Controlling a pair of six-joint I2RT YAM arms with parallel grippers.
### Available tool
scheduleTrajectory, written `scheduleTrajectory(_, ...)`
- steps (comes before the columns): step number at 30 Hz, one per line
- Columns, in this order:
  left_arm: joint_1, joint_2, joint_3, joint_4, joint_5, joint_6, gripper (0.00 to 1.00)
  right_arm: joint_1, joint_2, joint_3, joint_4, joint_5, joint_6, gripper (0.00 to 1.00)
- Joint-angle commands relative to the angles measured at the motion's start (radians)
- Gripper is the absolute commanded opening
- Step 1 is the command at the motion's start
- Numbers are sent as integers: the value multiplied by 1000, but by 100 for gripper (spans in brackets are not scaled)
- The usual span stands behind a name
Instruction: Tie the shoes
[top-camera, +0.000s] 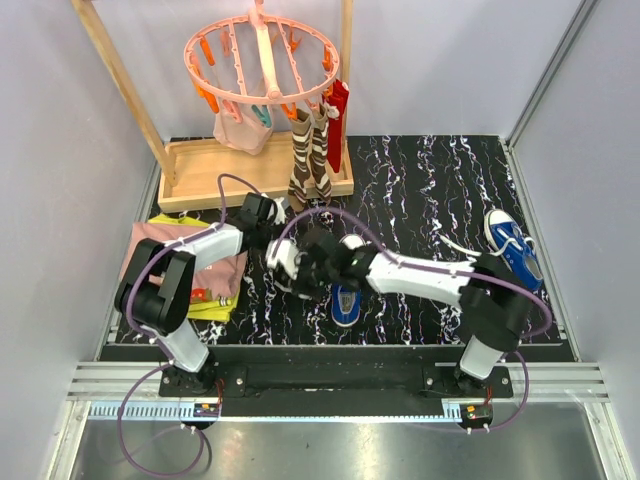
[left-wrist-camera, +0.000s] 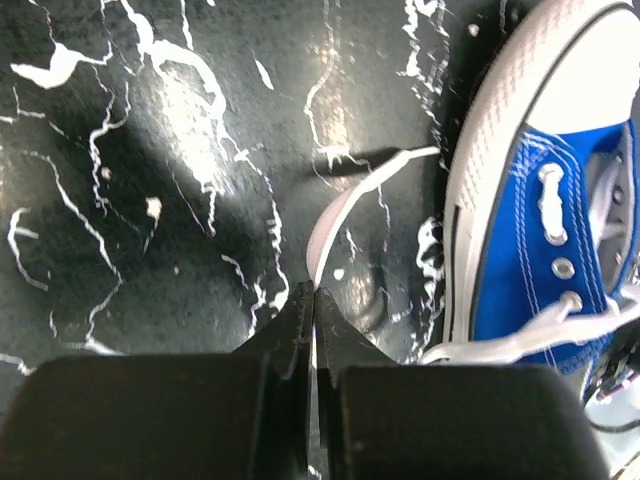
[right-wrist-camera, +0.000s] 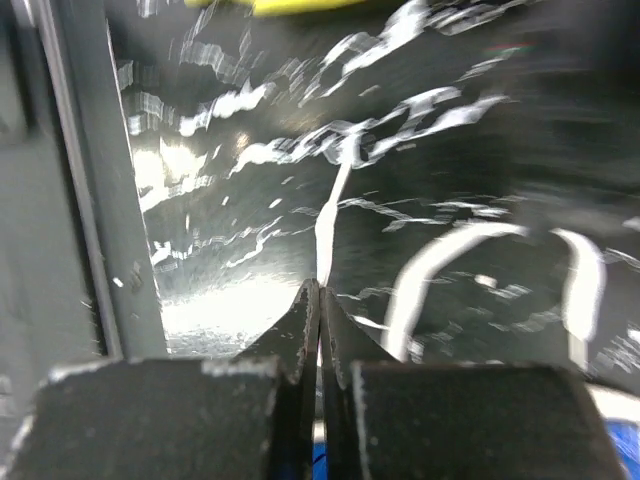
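While both arms meet over the middle of the black marbled table (top-camera: 430, 170), the work is all on one shoe (left-wrist-camera: 530, 250), which stands upright just beside the two grippers, toe cap pointing away from the left wrist camera. The second shoe (top-camera: 512, 245) lies well apart at the right side of the table, its laces loose.

The left gripper (left-wrist-camera: 313, 295) is pinched tight, with a lace end (left-wrist-camera: 345, 195) caught between its tips. From there the lace curves up and across toward the shoe's toe, slack rather than taut. Holding it low and off to one side probably keeps that strand clear of the eyelets, leaving room for a crossing.

The right gripper (right-wrist-camera: 320, 290) is clamped the same way on the other lace end (right-wrist-camera: 331, 215), which rises straight from its tips. That view is blurred, so I take this strand to belong to the same shoe but cannot be sure. More white lace loops lie on the table to its right.

With one strand in each gripper, my judgement is that the first crossing of the knot is being set up, and no knot is visible yet.
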Motion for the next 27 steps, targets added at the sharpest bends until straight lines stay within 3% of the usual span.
scheduleTrajectory(1, 2, -119, 8, -27, 44, 47, 0, -98, -115, 102, -153, -129, 175, 0)
scheduleTrajectory(10, -29, -286, -80, -243, 27, 95, 0, -238, -325, -30, -308, -189, 224, 0)
scheduleTrajectory(18, -30, -318, -206, -228, 33, 58, 4, -303, -471, -179, -362, -185, 317, 0)
scheduleTrajectory(21, -30, -286, -190, -225, 44, 69, 8, -332, -479, -202, -359, -192, 350, 0)
scheduleTrajectory(27, -29, -329, -138, -164, 148, 175, 32, -381, -464, -207, -358, -204, 382, 0)
